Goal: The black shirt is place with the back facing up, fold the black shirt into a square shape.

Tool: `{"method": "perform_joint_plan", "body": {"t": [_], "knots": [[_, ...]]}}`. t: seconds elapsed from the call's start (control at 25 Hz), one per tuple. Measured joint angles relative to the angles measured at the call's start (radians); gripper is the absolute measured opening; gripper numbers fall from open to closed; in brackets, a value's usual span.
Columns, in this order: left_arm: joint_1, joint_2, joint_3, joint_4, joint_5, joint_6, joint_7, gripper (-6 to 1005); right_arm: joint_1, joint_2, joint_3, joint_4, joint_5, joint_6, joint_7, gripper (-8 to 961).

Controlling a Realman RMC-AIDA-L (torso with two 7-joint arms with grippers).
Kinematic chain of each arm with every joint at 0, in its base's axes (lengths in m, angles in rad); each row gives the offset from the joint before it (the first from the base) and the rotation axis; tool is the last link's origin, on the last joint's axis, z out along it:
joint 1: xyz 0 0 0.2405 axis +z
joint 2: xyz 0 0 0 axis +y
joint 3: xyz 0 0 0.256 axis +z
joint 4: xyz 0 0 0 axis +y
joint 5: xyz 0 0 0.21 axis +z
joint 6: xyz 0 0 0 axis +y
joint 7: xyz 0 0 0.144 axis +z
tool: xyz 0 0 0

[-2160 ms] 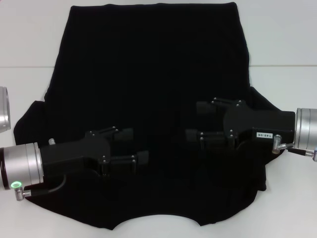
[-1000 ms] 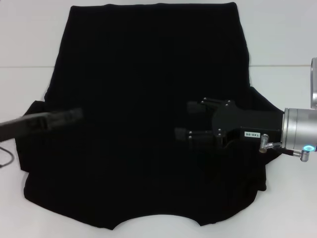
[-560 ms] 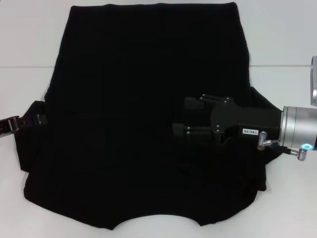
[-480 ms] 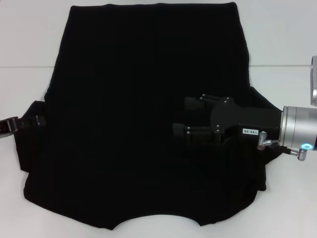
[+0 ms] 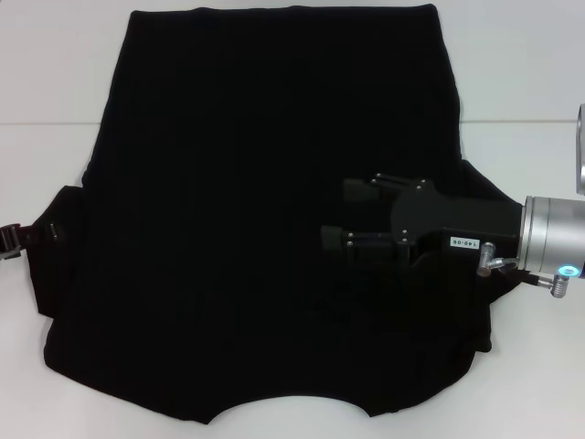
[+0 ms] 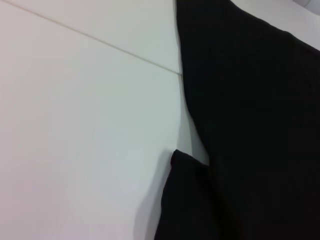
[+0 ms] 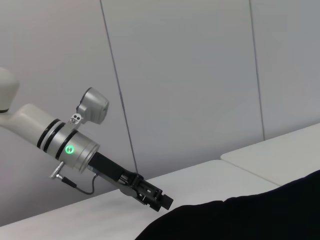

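black shirt [image 5: 274,210] lies flat on the white bench [image 5: 46,82], nothing folded yet | left pincer [image 5: 16,240] has backed off to the left sleeve edge, can't tell its grip | right pincer [image 5: 352,219] is over mid-shirt, prongs apart | looks like setup for the sleeve fold

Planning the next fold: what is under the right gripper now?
The black shirt lies under the right gripper, spread on the white table. Whether the gripper touches the cloth cannot be told.
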Motion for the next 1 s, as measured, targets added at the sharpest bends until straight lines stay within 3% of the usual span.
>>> {"method": "perform_joint_plan", "body": {"t": [1.0], "knots": [[0.009, -0.003, 0.005, -0.032, 0.027, 0.005, 0.010, 872, -0.005, -0.001, -0.004, 0.000, 0.000, -0.006, -0.001, 895]]}}
